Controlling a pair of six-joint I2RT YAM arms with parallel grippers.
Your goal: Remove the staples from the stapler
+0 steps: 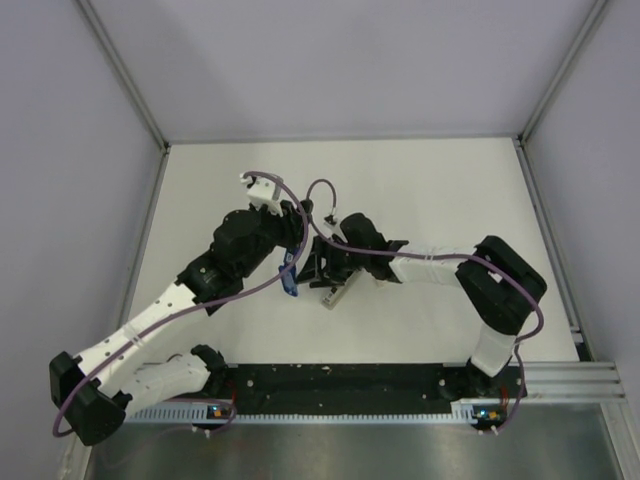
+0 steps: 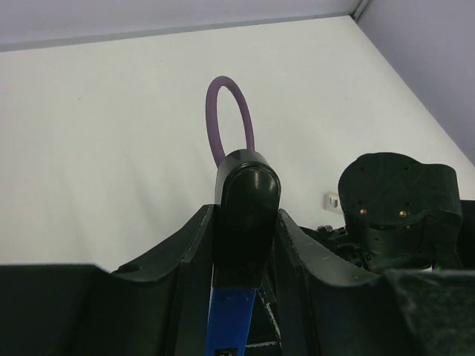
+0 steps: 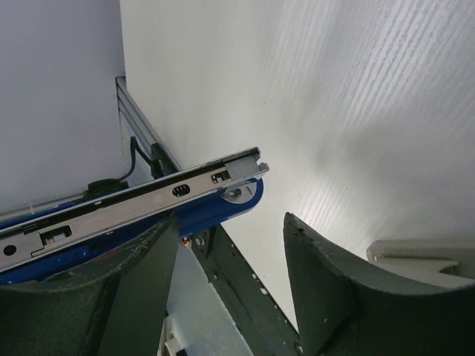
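The table (image 1: pixel 420 180) is white, with a pale strip-like object on it under the right gripper, and the two arms meet near the table's centre, the left arm (image 1: pixel 150 315) reaching in from 7 o'clock and the right arm (image 1: pixel 500 290) from 4 o'clock. The stapler (image 2: pixel 247 193) is up off the table, clenched in the left gripper (image 2: pixel 245 213) by its black top, blue body hanging at 6 o'clock. The right gripper (image 3: pixel 231 219) is released, jaws apart. The rail (image 3: pixel 148 196) crosses above its left finger with the tip poking toward 3 o'clock into the gap, not pinched. I cannot see any staples in it. My worry is the rounded black top: a sideways nudge from the right fingers could twist the stapler in the left grip. Closing on the rail's bare tip could skid off, or tip staples loose. The purple cable (image 2: pixel 226 119) loops close enough to snag.
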